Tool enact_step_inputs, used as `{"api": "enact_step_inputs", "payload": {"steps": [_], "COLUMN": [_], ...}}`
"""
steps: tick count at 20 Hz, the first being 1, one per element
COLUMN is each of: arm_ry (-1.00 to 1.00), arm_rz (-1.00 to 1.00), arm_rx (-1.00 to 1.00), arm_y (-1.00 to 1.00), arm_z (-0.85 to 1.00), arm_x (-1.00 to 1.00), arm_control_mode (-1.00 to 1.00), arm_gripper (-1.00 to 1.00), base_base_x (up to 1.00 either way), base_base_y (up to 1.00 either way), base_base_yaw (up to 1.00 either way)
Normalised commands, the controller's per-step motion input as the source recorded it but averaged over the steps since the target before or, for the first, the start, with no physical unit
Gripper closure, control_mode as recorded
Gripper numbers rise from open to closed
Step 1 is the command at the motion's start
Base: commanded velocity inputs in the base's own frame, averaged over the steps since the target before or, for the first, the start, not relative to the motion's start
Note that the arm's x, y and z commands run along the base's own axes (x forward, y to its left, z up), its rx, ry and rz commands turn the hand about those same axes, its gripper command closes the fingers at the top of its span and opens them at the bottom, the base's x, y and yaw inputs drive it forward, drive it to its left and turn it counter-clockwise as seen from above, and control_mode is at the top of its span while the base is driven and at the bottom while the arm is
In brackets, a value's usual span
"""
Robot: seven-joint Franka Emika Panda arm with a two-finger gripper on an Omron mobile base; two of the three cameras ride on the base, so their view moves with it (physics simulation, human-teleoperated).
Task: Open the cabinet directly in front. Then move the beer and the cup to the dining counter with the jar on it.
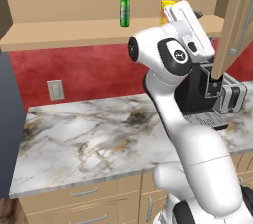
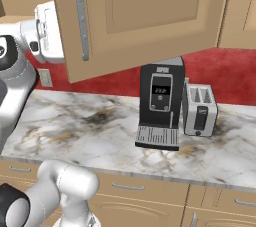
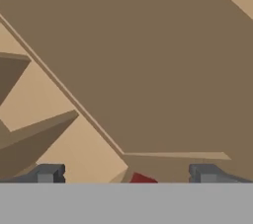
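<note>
The tan cabinet (image 1: 59, 30) stands open, the green beer (image 1: 124, 6) upright on its shelf, the yellow cup (image 1: 165, 8) beside it

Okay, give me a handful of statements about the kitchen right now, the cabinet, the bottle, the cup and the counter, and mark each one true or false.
1. The cabinet door is swung open. True.
2. The beer lies on its side on the worktop. False: it stands upright on the cabinet shelf.
3. The cup sits on the same shelf, partly hidden behind the robot's hand. True.
4. The gripper is clamped on the bottle. False: its fingers stand wide apart with nothing between them.
5. A toaster stands beside the coffee machine on the marble worktop. True.
</note>
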Motion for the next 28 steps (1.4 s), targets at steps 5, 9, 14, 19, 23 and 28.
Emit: {"api": "enact_step_inputs", "payload": {"steps": [5,9,14,19,23,28], "arm_ry": [-0.08,-0.03,0.0,-0.01,-0.02,-0.03], "arm_rz": [0.0,-0.08,-0.11,-0.13,-0.15,-0.15], "arm_rx": [0.0,0.01,0.03,0.06,0.06,0.06], "arm_y": [-0.34,-0.64,-0.78,-0.89,-0.93,-0.95], "arm_z": [0.0,0.0,0.0,0.0,0.0,0.0], "arm_x": [0.0,-0.34,-0.46,-0.57,-0.48,-0.33], "arm_control_mode": [-1.0,-1.0,-1.0,-1.0,-1.0,-1.0], "arm_gripper": [-1.0,-1.0,-1.0,-1.0,-1.0,-1.0], "base_base_x": [0.0,0.0,0.0,0.0,0.0,0.0], "base_base_y": [0.0,0.0,0.0,0.0,0.0,0.0], "base_base_yaw": [0.0,0.0,0.0,0.0,0.0,0.0]}}
